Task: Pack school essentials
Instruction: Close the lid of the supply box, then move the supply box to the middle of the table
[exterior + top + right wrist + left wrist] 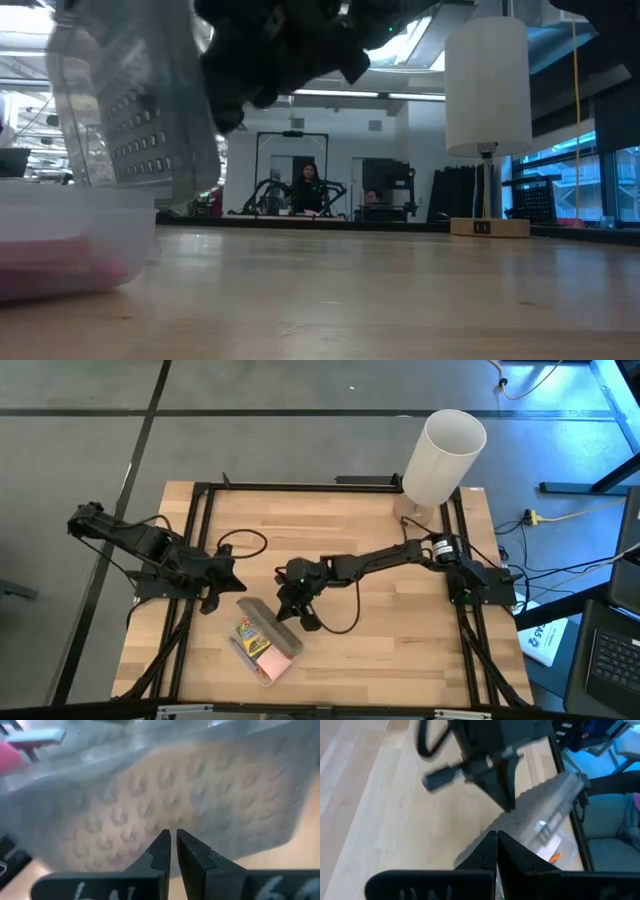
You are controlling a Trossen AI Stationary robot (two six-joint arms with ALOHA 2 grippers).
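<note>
The right gripper [297, 610], fingers nearly shut against the face of the grey dotted lid [268, 622], pushes it tilted over the clear box [262, 645] of school essentials [250, 636] at table's seven o'clock. The left gripper [215, 598], pressed together and empty, sits just beside the box at its ten o'clock. The white lamp [441, 455] stands well apart at one o'clock.

Wooden table [400, 650] bears clear box [268, 643] and lamp [441, 458].
</note>
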